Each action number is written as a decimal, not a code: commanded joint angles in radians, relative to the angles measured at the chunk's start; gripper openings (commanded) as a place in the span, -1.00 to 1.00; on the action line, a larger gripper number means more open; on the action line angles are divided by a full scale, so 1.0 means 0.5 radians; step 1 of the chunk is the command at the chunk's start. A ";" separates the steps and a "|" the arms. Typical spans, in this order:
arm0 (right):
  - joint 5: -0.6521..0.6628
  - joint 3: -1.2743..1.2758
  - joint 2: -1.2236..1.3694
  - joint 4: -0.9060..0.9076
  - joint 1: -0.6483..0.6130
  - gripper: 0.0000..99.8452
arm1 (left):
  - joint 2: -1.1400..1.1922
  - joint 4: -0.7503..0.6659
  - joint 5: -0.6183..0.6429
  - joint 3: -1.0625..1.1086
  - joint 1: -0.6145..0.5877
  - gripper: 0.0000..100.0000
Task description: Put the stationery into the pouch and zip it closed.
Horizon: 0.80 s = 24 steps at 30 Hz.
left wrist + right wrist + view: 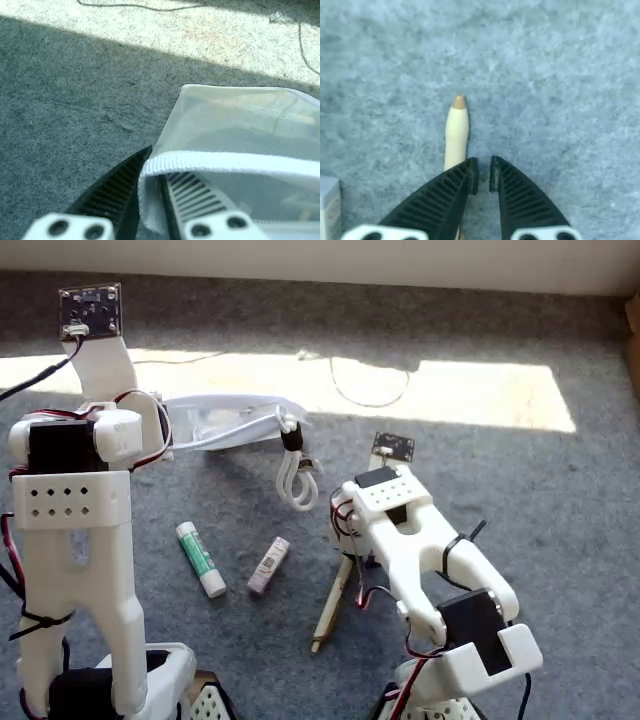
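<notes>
Left gripper (155,167) is clamping the pouch (230,425) rim. Right gripper (484,167), jaws nearly closed and empty, is down at the pencil (456,132). Glue stick (200,558) and small block (268,565) are lying near the pouch. Nothing is packed yet.

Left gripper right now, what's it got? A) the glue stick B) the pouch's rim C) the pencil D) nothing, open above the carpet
B: in the left wrist view the left gripper is clamped on the white woven rim of the pouch.
</notes>
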 commanded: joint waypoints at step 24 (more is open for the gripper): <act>-0.025 -0.127 0.041 -0.158 -0.146 -0.66 | 0.023 -0.028 -0.012 0.014 -0.017 -0.99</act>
